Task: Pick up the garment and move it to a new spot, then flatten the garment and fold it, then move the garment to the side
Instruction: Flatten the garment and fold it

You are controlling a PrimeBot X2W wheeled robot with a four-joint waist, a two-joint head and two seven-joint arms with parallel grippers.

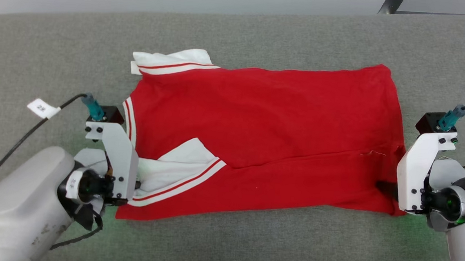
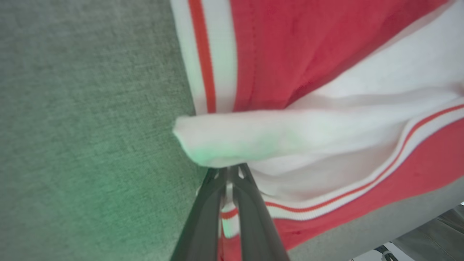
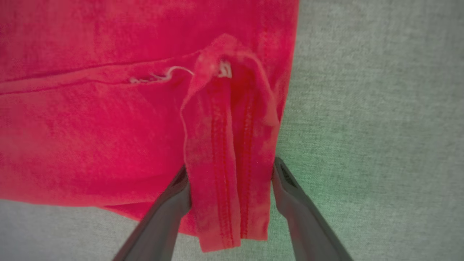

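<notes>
Garment (image 1: pixel 265 128) lay flat, lengthwise across the grey cushion (image 1: pixel 224 244), its near long edge doubled over; bare grey cloth lay open beyond every edge. Left gripper (image 2: pixel 230 170) was clenched on the striped trim below the white sleeve (image 2: pixel 290 134) at the near left corner. Right gripper (image 3: pixel 230 165) stood spread at the near right corner, a raised fold of red hem (image 3: pixel 224 108) between its fingers, touching both.

Head cam looks down on whole garment (image 1: pixel 265 128); wrist cams close on its opp. ends.
</notes>
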